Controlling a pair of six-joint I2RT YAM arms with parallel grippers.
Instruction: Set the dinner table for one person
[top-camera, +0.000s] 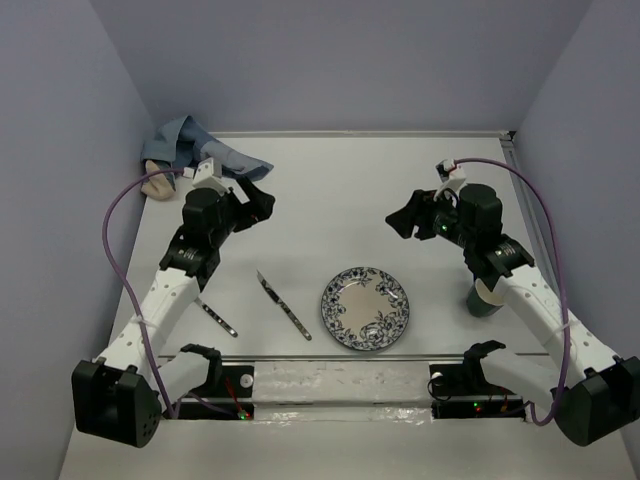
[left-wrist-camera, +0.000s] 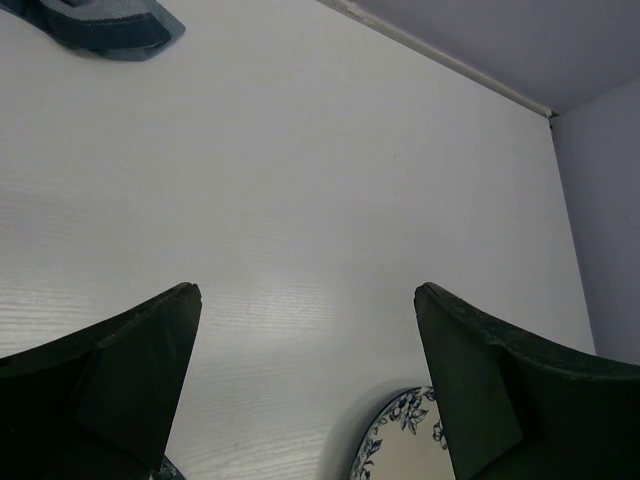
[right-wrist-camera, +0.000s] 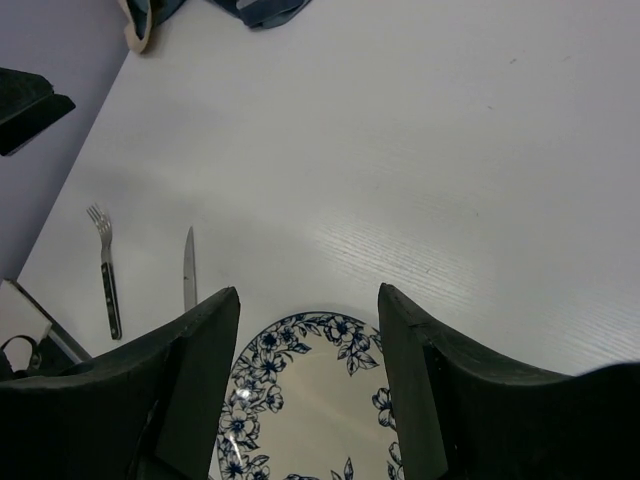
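Note:
The white dinner table (top-camera: 340, 190) carries a blue-flowered plate (top-camera: 365, 307) near its front middle. A knife (top-camera: 284, 305) lies left of the plate, and a fork (top-camera: 217, 318) lies further left, partly under my left arm. A dark green cup (top-camera: 484, 298) stands right of the plate, half hidden by my right arm. My left gripper (top-camera: 262, 205) is open and empty above the table, back and left of the plate (left-wrist-camera: 405, 440). My right gripper (top-camera: 403, 222) is open and empty above the table, behind the plate (right-wrist-camera: 310, 400); its view also shows the knife (right-wrist-camera: 189, 268) and fork (right-wrist-camera: 105, 270).
A crumpled blue-and-beige cloth placemat (top-camera: 200, 148) lies at the back left corner, close behind my left gripper; it also shows in the left wrist view (left-wrist-camera: 100, 25). Lilac walls enclose the table on three sides. A taped strip (top-camera: 340, 380) runs along the near edge.

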